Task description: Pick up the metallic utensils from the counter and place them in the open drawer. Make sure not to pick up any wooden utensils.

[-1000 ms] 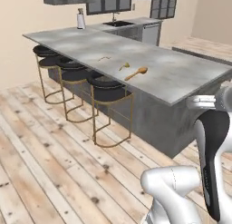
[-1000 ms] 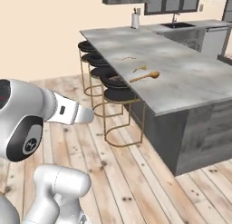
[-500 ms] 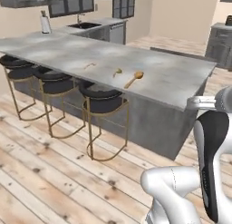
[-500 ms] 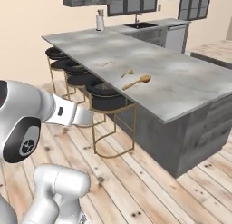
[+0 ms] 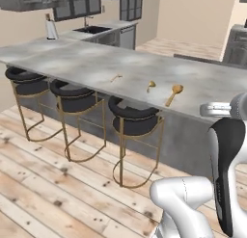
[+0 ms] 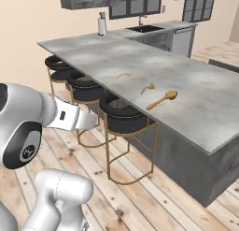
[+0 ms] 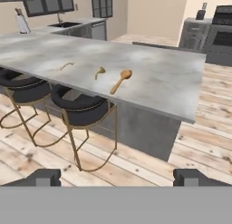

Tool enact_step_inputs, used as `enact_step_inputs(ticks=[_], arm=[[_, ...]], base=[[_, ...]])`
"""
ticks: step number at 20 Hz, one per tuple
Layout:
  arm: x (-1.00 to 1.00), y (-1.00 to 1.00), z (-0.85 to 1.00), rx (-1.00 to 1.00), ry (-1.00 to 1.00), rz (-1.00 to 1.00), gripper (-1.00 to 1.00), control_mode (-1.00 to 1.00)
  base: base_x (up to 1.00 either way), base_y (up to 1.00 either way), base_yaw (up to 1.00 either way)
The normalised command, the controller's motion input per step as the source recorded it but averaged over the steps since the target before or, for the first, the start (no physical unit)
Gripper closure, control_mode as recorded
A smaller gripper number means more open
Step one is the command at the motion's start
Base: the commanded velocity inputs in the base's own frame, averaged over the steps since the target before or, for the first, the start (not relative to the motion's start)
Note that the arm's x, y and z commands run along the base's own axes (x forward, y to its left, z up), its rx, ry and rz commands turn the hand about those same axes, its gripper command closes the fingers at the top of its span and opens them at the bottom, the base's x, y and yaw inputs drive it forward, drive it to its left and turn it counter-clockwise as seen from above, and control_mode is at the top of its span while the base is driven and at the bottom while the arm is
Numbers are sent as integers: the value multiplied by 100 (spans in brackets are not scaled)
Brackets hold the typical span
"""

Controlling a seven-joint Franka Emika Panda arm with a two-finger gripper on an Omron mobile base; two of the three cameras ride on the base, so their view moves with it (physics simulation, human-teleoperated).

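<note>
Wide-open gripper [image 7: 118,177], both dark fingertips [image 7: 44,177] set far apart at the bottom of the hand view, nothing between them, hanging over the plank floor [image 7: 149,166] well short of the counter [image 7: 149,73]. Pale grey marbled island top on a dark base, running long from the near right end away to the far left. On it, close to the near edge, three utensils in a loose row: a long round-bowled tan wooden spoon [image 7: 120,81] at the right, a smaller gold metallic spoon-like piece [image 7: 99,72] just left of it, a thin curved utensil [image 7: 67,65] further left, all lying flat and apart from one another. Same three in the left base view: spoon [image 5: 173,94], small piece [image 5: 150,85], thin utensil; and in the right base view: spoon [image 6: 161,100], small piece [image 6: 147,88], thin utensil. No telling where the knife lies or where the open drawer is. Black-cushioned stools with gold frames [image 5: 135,136] tucked under the near edge of the island. Beyond, far left, a sink [image 6: 147,28] in the dark cabinet run and a pale bottle-like thing [image 6: 101,24] beside it. Stove [image 7: 221,37] at the far right of the hand view.
</note>
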Motion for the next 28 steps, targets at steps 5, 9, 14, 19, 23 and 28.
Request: enact_step_inputs(ticks=[5, 9, 14, 19, 23, 28], arm=[[0, 0, 0, 0, 0, 0, -100, 100], [0, 0, 0, 0, 0, 0, -100, 100], [0, 0, 0, 0, 0, 0, -100, 100], [0, 0, 0, 0, 0, 0, -100, 100], [0, 0, 0, 0, 0, 0, -100, 100], [0, 0, 0, 0, 0, 0, -100, 100]], base=[[100, 71, -9], [100, 3, 0], [95, 28, -11], [55, 6, -24], [64, -11, -33], [93, 2, -36]])
